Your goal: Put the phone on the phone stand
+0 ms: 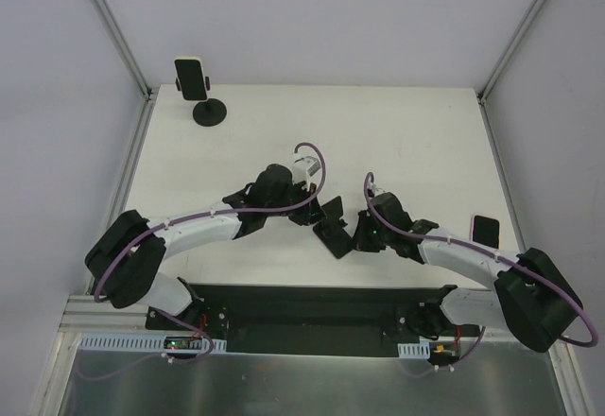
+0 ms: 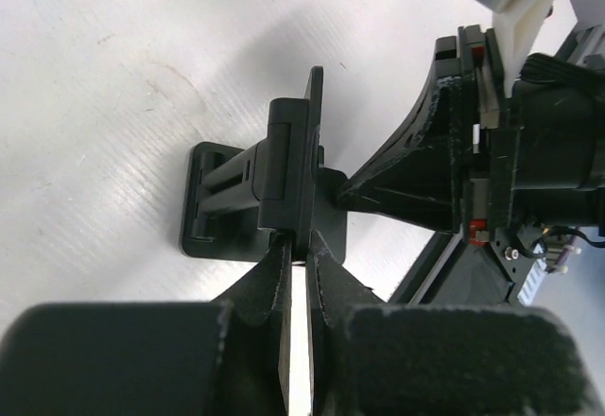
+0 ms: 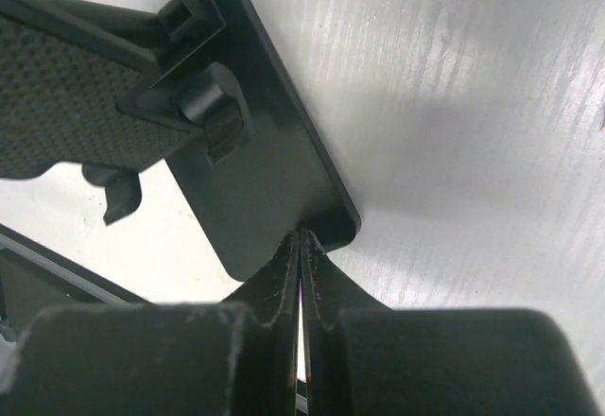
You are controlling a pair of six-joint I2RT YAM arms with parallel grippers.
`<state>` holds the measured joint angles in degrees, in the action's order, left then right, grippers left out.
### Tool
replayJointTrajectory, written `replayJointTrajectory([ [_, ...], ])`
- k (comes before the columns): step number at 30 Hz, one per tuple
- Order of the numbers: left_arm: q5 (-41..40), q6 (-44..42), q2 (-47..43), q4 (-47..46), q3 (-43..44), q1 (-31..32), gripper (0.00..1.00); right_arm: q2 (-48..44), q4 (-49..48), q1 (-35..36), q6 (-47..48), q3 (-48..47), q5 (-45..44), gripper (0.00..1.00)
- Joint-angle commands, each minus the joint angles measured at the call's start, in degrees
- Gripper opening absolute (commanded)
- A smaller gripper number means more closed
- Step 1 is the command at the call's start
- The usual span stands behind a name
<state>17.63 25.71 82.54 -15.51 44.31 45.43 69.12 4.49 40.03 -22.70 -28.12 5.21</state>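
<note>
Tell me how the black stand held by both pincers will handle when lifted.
Probably stiff: the phone stand looks like hard plastic. Its upright may swing, since left pincer and right pincer pinch different plates. Thin edge grips could slip.

The table (image 2: 113, 76) has a white, matt top with a fine ribbed grain. The phone stand (image 2: 288, 165) is black plastic, smooth, with a dull sheen. Its pad (image 3: 57, 85) is dimpled all over and looks rubbery. The left gripper (image 2: 299, 257) and the right gripper (image 3: 301, 241) are matt black plastic, grainy and ragged along the finger edges. The arm shells (image 1: 198, 232) are smooth white plastic. The metal sheet (image 1: 284, 388) by the bases is grey, with a brushed finish.
</note>
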Motion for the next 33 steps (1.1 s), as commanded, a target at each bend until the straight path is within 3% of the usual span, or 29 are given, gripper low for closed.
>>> replayJointTrajectory([
  [1,2.8,7.7,0.4,-7.1,0.3,0.0,0.00,2.2,1.1,1.5,-2.4,1.8,-0.3,0.01],
  [6,7.5,13.7,-0.1,-12.5,-2.3,-0.3,0.00,4.0,0.5,2.2,-3.7,2.5,-1.3,0.01],
  [18,18.4,15.3,-3.9,-10.4,-4.4,-5.3,0.00,2.5,-3.0,2.3,-3.1,4.3,0.8,0.01],
  [21,18.8,11.2,-5.2,-1.4,-1.0,-5.5,0.33,-0.6,-0.6,2.3,0.3,3.1,2.8,0.03],
  [23,17.0,9.2,-8.9,0.9,-0.8,-5.5,0.50,-5.5,3.9,2.3,2.8,1.9,2.0,0.12],
  [26,14.7,6.9,-15.3,5.6,-0.4,-6.1,0.60,-13.6,8.8,2.2,5.6,1.7,1.3,0.34],
  [27,14.5,6.4,-16.8,6.9,-0.2,-6.2,0.61,-15.5,9.8,2.2,6.7,1.3,1.4,0.39],
  [30,13.9,4.4,-22.3,11.1,0.2,-6.7,0.66,-21.1,15.7,2.2,12.4,-2.8,-0.5,0.68],
  [31,14.0,3.6,-24.9,12.0,0.1,-6.7,0.68,-22.0,16.8,2.0,14.6,-4.1,-1.1,0.87],
  [32,14.3,3.4,-26.3,12.9,-0.4,-6.8,0.68,-21.9,17.5,1.6,16.6,-5.7,-0.6,0.95],
  [33,14.0,3.3,-27.8,13.7,-0.6,-7.0,0.70,-21.2,17.8,0.8,20.5,-9.1,-0.1,0.97],
])
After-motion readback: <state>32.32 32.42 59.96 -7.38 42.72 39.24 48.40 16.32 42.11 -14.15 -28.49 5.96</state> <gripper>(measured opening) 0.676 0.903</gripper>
